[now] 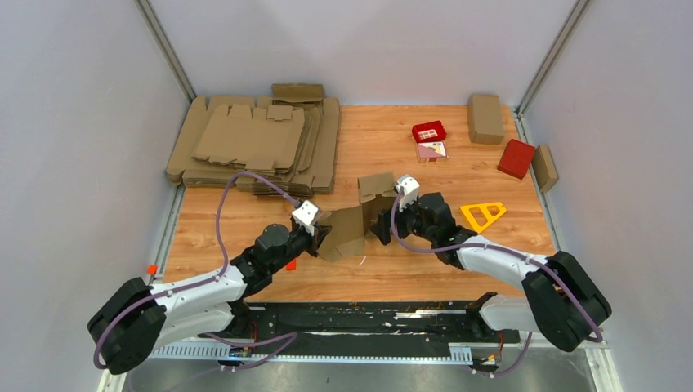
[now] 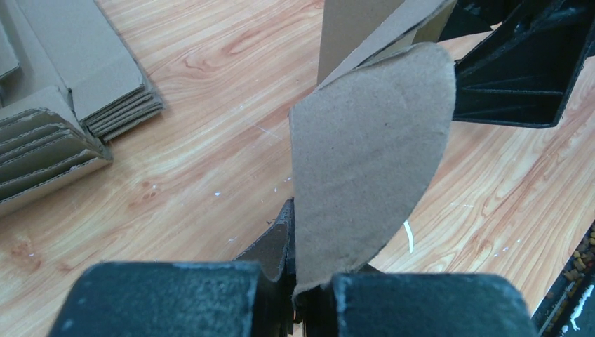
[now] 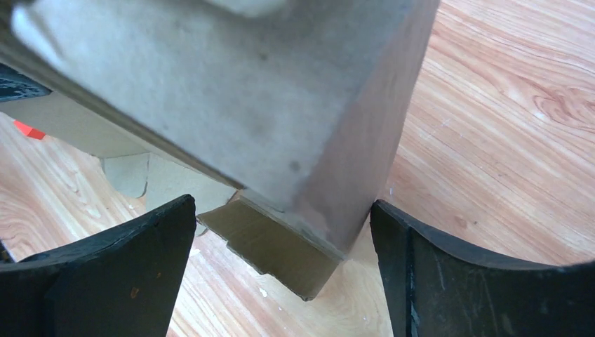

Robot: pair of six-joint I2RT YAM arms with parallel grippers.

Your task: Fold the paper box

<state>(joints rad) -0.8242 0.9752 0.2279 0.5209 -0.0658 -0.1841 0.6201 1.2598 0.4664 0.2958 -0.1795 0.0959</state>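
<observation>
The paper box is a plain brown cardboard piece, partly folded up, held above the table's middle between both arms. My left gripper is shut on a rounded flap of it; the flap rises from between the jaws in the left wrist view. My right gripper is open, its fingers apart on either side of the box's squared end, the right one against its side. A lower flap hangs under that end.
A stack of flat cardboard blanks lies at the back left, also in the left wrist view. Two red boxes, two folded brown cartons and a yellow triangular frame are at the right.
</observation>
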